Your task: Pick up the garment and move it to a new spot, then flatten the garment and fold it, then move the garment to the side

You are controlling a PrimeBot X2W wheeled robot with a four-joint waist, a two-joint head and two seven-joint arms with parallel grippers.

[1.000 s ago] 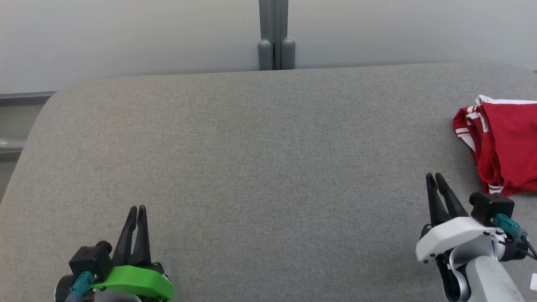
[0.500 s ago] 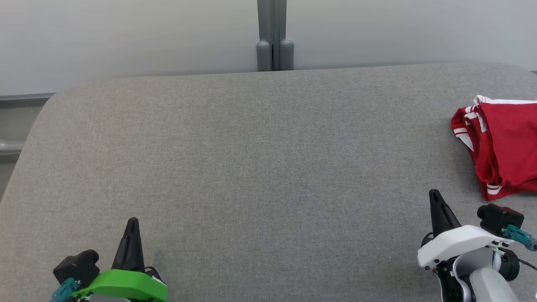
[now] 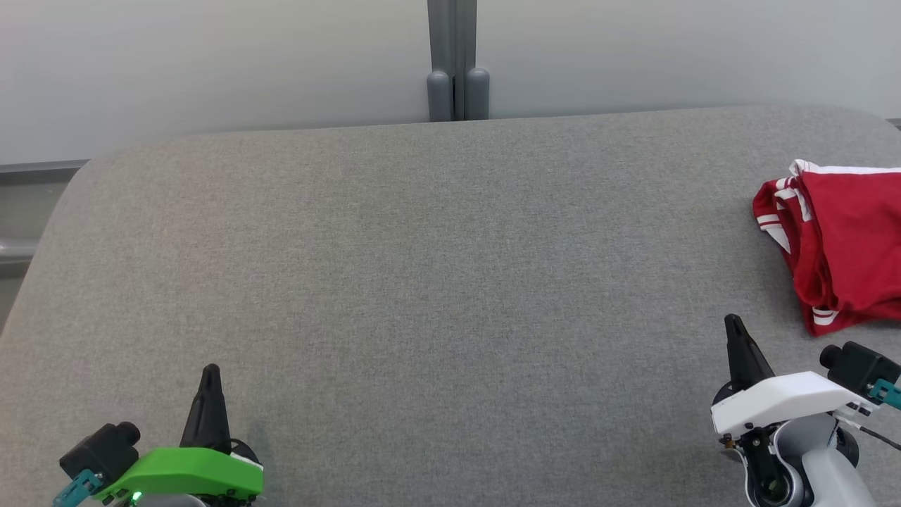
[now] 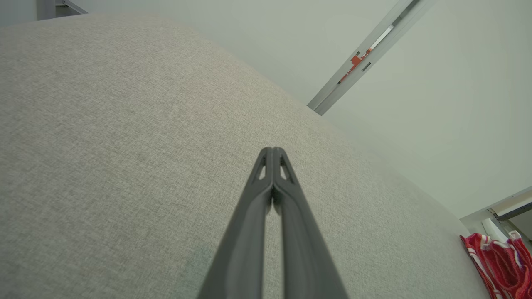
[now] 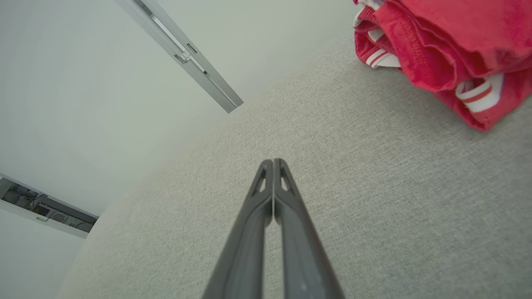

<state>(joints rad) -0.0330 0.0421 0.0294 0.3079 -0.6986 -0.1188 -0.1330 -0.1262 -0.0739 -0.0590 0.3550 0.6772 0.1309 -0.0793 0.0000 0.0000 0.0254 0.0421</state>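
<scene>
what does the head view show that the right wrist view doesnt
Head view adds the left gripper, shut, on its green mount. Right wrist view adds a dark recess in the wall and a close look at the folds of the red garment. Both show the garment on the grey table and the right gripper, shut and empty, short of it.

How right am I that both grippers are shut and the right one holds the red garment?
The left gripper and right gripper are both shut, but the right holds nothing: the garment lies apart from it on the table, as the right wrist view shows.
</scene>
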